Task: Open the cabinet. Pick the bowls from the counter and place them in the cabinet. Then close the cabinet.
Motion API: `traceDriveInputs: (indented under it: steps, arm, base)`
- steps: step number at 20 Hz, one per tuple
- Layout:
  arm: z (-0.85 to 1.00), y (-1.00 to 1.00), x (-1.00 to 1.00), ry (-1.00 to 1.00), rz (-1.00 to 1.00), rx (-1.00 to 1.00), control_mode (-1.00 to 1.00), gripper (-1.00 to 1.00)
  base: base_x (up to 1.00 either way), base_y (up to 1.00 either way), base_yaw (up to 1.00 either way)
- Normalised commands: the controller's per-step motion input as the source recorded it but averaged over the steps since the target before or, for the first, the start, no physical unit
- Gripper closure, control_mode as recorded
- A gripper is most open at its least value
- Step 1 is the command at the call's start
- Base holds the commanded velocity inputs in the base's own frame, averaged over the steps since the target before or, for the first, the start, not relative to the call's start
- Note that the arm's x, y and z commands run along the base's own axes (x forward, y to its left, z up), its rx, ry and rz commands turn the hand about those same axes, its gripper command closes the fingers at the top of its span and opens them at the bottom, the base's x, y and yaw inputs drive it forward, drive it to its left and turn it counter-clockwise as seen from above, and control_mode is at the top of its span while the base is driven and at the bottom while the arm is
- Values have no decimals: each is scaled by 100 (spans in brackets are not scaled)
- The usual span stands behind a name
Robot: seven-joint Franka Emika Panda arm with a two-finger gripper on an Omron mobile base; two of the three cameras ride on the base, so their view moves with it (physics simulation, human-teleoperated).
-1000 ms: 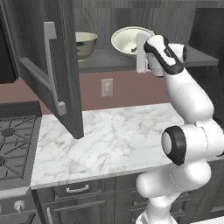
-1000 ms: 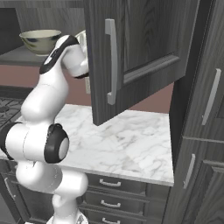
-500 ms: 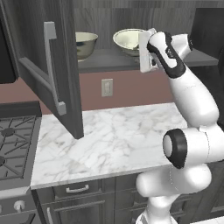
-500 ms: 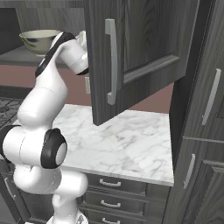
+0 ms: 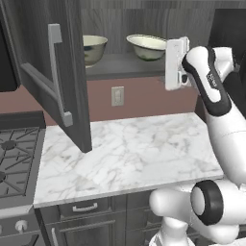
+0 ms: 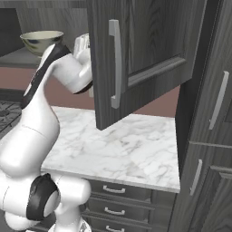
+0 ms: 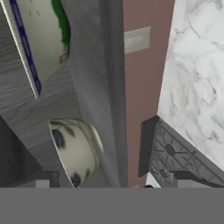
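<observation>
You are looking at a dark grey wall cabinet with both doors swung open; take its grey shelf as your landmark for everything here; on that shelf sit two bowls, a deeper bowl toward the left end and a shallower bowl further right, well apart from each other; both stand upright with pale insides showing; from the right base camera you see the deeper bowl at the shelf's left end, beside the arm's upper link; the left door hangs out over the counter, its long silver bar handle facing you; the right door likewise juts forward with its own handle; the gripper is raised level with the shelf, just right of the shallower bowl and turned on its side; you cannot tell whether its fingers are spread or pressed together, since the hand's white body covers them; it carries nothing you can see; below the shelf runs a reddish-brown wall with a wall outlet; lower still lies the white marble counter; the black stove sits below the shelf's left side; in the rolled hand camera, both bowls rest against the shelf, the nearer bowl and farther bowl.
</observation>
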Motion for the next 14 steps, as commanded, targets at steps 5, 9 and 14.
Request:
traceDriveInputs:
  steps: [5, 9, 14]
  arm:
    - [18, 0, -85, -10, 0, 2, -100, -100]
    - [58, 0, -87, -3, 0, 0, -100, -100]
    - [50, 0, -98, 2, 0, 0, -100, -100]
  base:
    - [0, 0, 0]
    - [0, 0, 0]
    - [0, 0, 0]
